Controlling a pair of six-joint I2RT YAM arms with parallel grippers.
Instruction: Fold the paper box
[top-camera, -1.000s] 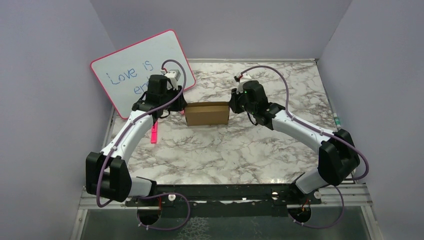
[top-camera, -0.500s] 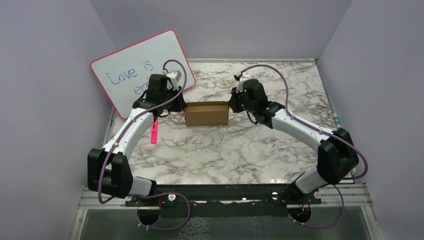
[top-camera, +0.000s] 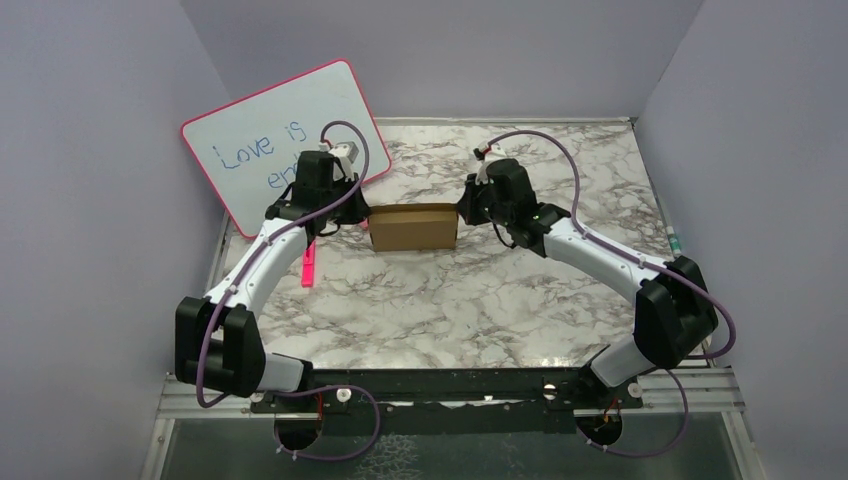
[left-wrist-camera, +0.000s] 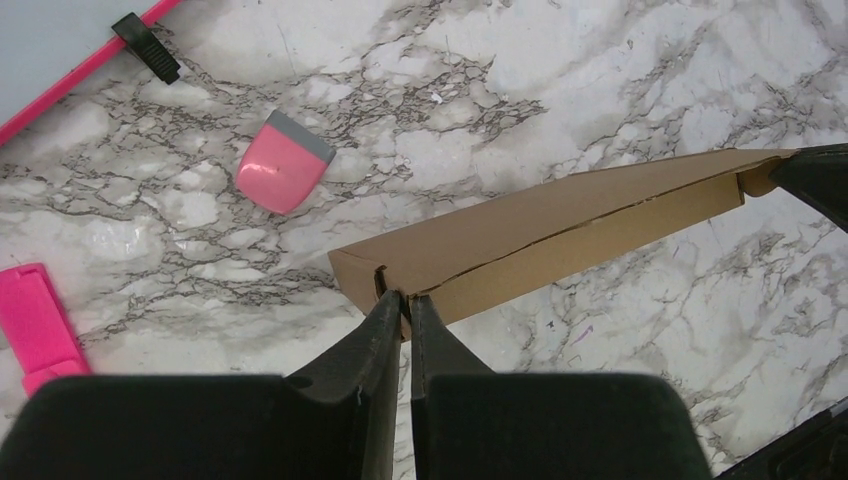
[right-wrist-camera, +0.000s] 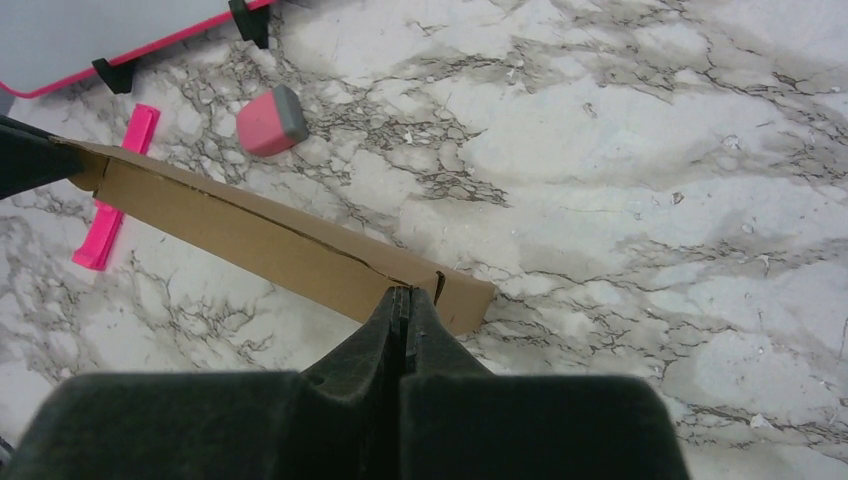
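The paper box (top-camera: 414, 227) is a brown cardboard piece folded into a long low box, held above the marble table between my two grippers. My left gripper (top-camera: 357, 213) is at its left end. In the left wrist view the left gripper (left-wrist-camera: 404, 298) is almost closed, its tips pinching the end wall of the box (left-wrist-camera: 560, 230) beside a slot. My right gripper (top-camera: 465, 210) is at the right end. In the right wrist view the right gripper (right-wrist-camera: 402, 292) is fully shut, tips pressed against the box (right-wrist-camera: 250, 235) near its end corner.
A pink-framed whiteboard (top-camera: 280, 140) leans at the back left, just behind the left arm. A pink eraser (left-wrist-camera: 282, 173) lies behind the box. A pink marker (top-camera: 308, 267) lies on the table left of the box. Purple walls enclose the table.
The box has barely moved. Both grippers stay at the box ends.
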